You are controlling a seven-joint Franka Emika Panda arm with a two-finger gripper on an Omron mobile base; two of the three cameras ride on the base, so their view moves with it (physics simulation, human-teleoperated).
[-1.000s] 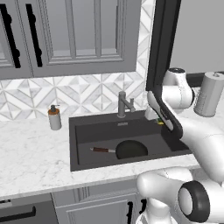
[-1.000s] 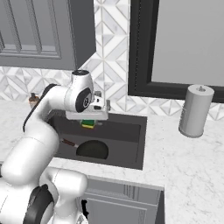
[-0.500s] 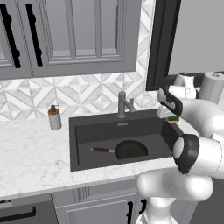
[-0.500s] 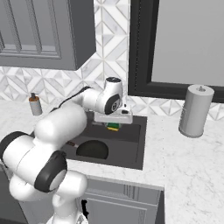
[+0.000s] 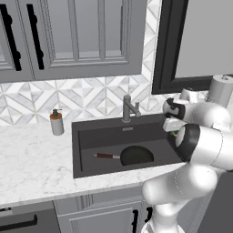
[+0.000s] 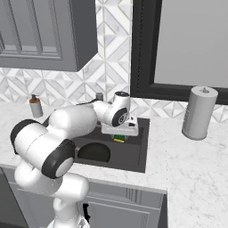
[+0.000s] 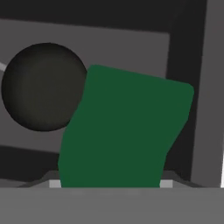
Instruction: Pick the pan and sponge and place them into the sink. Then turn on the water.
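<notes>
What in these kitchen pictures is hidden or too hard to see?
- End effector fingertips: hand view, covered by the green-topped rectangular sponge.
- Sponge's yellow layer: left base view, hidden behind the arm.
- Round black frying pan: right base view, part behind the arm.
- Grey faucet: right base view, mostly behind the arm.
- Brown soap bottle label: too small.

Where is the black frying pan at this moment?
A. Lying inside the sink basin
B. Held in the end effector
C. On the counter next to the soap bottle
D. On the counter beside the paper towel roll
A: the pan lies on the floor of the sink, its handle pointing left, while the end effector holds the sponge above the basin.
</notes>
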